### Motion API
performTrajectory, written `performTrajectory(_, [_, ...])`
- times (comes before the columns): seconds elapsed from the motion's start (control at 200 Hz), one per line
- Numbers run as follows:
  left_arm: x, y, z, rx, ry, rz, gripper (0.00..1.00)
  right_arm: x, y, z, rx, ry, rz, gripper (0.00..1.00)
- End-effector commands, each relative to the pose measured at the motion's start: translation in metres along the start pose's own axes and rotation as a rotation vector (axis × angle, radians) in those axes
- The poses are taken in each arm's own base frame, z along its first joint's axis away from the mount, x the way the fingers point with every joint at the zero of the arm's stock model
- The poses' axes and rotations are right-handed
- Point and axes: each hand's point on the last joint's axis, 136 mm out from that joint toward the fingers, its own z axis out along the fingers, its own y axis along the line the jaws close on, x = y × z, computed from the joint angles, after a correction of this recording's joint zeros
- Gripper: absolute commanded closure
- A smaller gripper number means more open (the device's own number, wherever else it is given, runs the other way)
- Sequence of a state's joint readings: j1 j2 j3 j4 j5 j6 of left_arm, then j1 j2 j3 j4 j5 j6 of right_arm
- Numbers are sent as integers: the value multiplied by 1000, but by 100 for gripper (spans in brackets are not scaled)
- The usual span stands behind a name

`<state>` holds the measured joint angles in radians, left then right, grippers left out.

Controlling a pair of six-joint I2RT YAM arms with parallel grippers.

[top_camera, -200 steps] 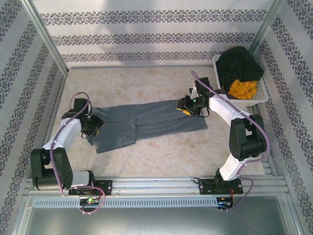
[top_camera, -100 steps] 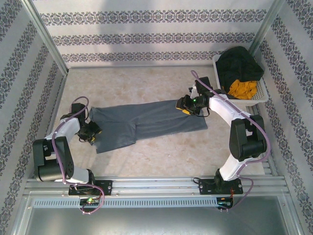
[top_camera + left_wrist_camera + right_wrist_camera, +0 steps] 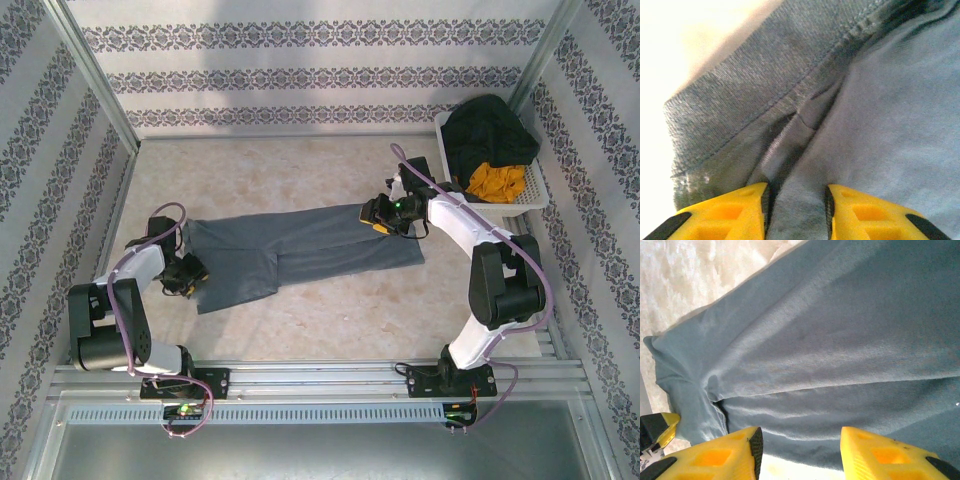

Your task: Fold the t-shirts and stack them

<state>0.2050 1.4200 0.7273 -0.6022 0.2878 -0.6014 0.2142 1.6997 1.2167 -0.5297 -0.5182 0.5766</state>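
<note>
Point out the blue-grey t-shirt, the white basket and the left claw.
blue-grey t-shirt [image 3: 320,245]: top view, mid-body.
white basket [image 3: 536,185]: top view, right wall.
left claw [image 3: 796,200]: left wrist view, between fingertips.

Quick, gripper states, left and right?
Left gripper: closed on a bunched fold of the slate blue-grey cloth t-shirt.
Right gripper: open, jaws apart over the same shirt's edge, holding nothing.

Left arm and right arm: white shells, black joints, black bases. A purple cable loops along each. Green light on right wrist. Gripper fingers yellow, black-edged.
</note>
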Motion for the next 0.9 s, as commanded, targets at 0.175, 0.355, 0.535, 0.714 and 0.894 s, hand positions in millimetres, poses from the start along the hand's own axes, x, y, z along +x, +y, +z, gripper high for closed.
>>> performTrajectory(0.175, [7,-6,-14,39,-3,33,79,4,17,-8,-56,-1,-2,55])
performTrajectory(0.355, [9,-9,-17,53,-7,31,88,8,26,-15,-95,1,14,55])
performTrajectory(0.535, [10,-9,-18,44,-6,39,100,10,27,-19,-98,-2,17,56])
performTrajectory(0.714, [4,-12,-30,30,-39,42,100,8,28,-22,-98,-9,21,56])
performTrajectory(0.894, [-14,-27,-58,48,-120,9,100,4,32,-25,-103,-21,19,57])
